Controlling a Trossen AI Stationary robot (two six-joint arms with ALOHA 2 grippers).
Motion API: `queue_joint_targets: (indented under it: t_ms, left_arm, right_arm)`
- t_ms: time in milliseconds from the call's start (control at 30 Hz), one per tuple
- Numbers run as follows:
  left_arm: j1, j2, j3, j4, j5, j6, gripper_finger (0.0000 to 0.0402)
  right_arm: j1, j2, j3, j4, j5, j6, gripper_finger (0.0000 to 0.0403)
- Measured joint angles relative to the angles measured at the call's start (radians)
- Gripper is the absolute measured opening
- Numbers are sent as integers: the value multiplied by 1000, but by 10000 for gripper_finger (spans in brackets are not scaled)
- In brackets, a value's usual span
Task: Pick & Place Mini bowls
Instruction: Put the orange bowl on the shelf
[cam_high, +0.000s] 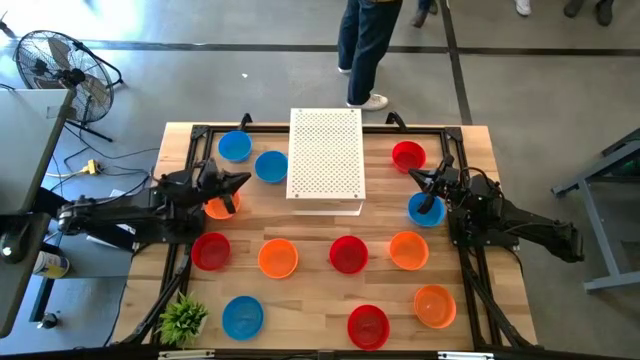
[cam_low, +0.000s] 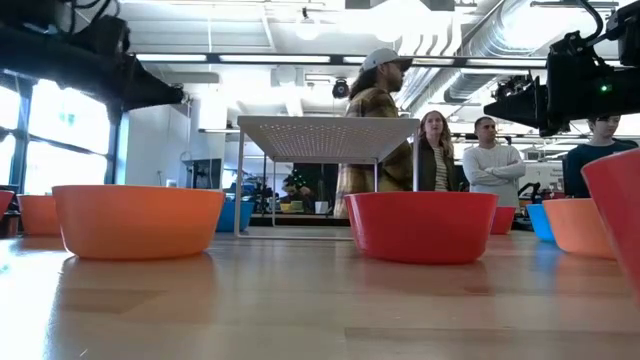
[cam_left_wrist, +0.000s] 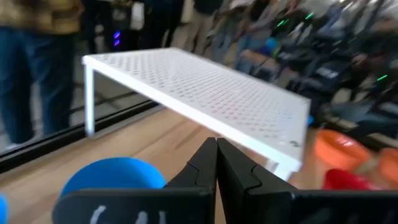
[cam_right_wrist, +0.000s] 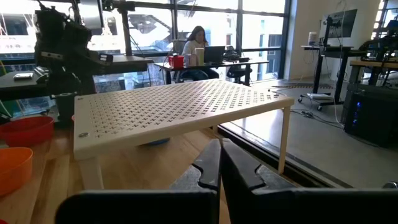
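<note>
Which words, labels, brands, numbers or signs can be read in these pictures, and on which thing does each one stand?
None can be read.
The mini bowls are plain, and the white perforated platform shows holes only.
Pale marks on the left gripper, seen in the left wrist view: too blurred to read.
Screens and lamps in the room behind: no legible text.

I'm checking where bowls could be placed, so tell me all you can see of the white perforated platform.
The white perforated platform is a flat rectangular shelf, plastic or painted metal by its look, dotted with small holes and raised on thin white legs. It stands level at the table's far middle, long side running front to back. Nothing lies on top; a blue bowl sits close beside it.
</note>
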Motion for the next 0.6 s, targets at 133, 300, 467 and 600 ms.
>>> queue_joint_targets:
  t_ms: [133, 300, 467, 600]
  left_arm:
    - [0, 148, 125, -140, -3, -45, 0]
    - [0, 356, 333, -438, 46, -129, 0]
    - [0, 533, 516, -725, 78, -245, 1]
    - [0, 626, 593, -901, 117, -336, 2]
  right_arm:
    - [0, 0, 0, 0, 0, 0, 0]
    - [0, 0, 0, 0, 0, 0, 0]
    - [0, 0, 0, 0, 0, 0, 0]
    - [0, 0, 0, 0, 0, 0, 0]
